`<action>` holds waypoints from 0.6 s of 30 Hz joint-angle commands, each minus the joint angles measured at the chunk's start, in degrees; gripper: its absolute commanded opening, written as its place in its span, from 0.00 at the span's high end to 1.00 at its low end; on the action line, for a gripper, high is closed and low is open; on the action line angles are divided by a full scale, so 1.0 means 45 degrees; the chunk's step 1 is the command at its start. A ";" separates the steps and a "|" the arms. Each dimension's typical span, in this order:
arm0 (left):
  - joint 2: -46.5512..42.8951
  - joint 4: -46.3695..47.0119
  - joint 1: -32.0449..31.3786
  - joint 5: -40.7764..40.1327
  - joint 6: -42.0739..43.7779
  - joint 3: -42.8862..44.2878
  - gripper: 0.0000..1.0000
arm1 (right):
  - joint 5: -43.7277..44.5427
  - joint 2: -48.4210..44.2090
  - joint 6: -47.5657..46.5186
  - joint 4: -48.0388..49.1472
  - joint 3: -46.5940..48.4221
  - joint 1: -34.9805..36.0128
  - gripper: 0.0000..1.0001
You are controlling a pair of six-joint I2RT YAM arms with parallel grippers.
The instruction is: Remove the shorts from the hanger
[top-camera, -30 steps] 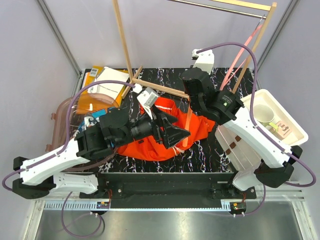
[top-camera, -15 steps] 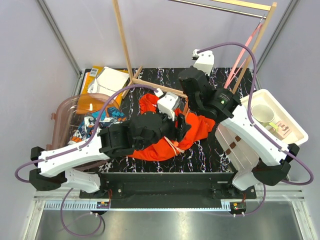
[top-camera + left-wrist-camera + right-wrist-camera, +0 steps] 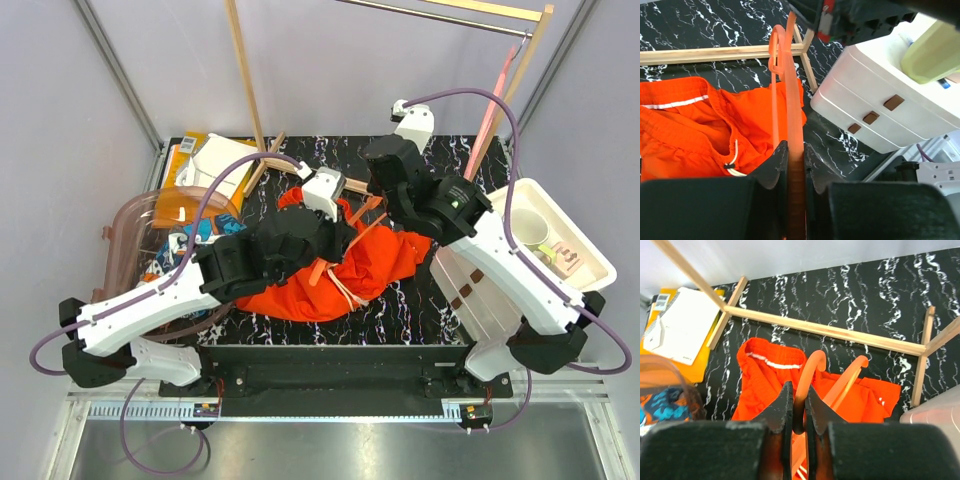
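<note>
You are gripping the hanger (image 3: 795,105) with both tools. In the left wrist view, your left tool (image 3: 794,150) is pinching the hanger's flat orange bar at the bottom centre of the frame. Its jaws are closed down to the thickness of the plastic, and the bar is running up from them toward the top edge. In the right wrist view, your right tool (image 3: 799,390) is clamping a curved part of the hanger, also at the bottom centre. Its jaws are just as narrow, with the plastic between them.

The orange shorts (image 3: 385,258) are lying in a crumpled heap on the black marbled table (image 3: 400,310), in the middle of the overhead view, beneath both tools. Their white drawstring (image 3: 735,155) is showing just below your left tool's fingers in that view. The hanger is passing over the cloth, but you cannot tell from these views whether it is caught in the waistband.

The patterned shorts (image 3: 190,243) are sitting inside the clear tub (image 3: 125,225) at the left of the overhead view, well apart from both tools.

The foot of the wooden rack (image 3: 825,331) is crossing the table above the orange shorts in the right wrist view. The white drawer unit (image 3: 480,290) is standing just right of the heap in the overhead view.
</note>
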 commanded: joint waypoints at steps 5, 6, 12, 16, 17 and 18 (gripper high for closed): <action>-0.1375 0.0585 0.1171 0.0724 -0.0950 -0.1313 1.00 | -0.3071 -0.1698 -0.0039 0.0391 0.0270 0.0228 0.56; -0.1744 0.0723 0.1251 0.0881 -0.0989 -0.1432 1.00 | -0.3287 -0.1835 -0.0176 0.0566 0.0153 0.0228 0.39; -0.2802 0.1738 0.2578 0.2443 -0.1477 -0.2194 1.00 | -0.4168 -0.3280 -0.0529 0.0997 -0.0609 0.0228 0.00; -0.3232 0.2850 0.3847 0.3907 -0.2276 -0.2507 1.00 | -0.3877 -0.4491 -0.0471 0.0978 -0.0941 0.0228 0.00; -0.3291 0.3569 0.4352 0.4529 -0.2472 -0.2546 1.00 | -0.3663 -0.4705 -0.0432 0.0978 -0.1019 0.0228 0.00; -0.3291 0.3924 0.4628 0.4844 -0.2706 -0.2547 1.00 | -0.3525 -0.4920 -0.0412 0.0978 -0.1059 0.0228 0.00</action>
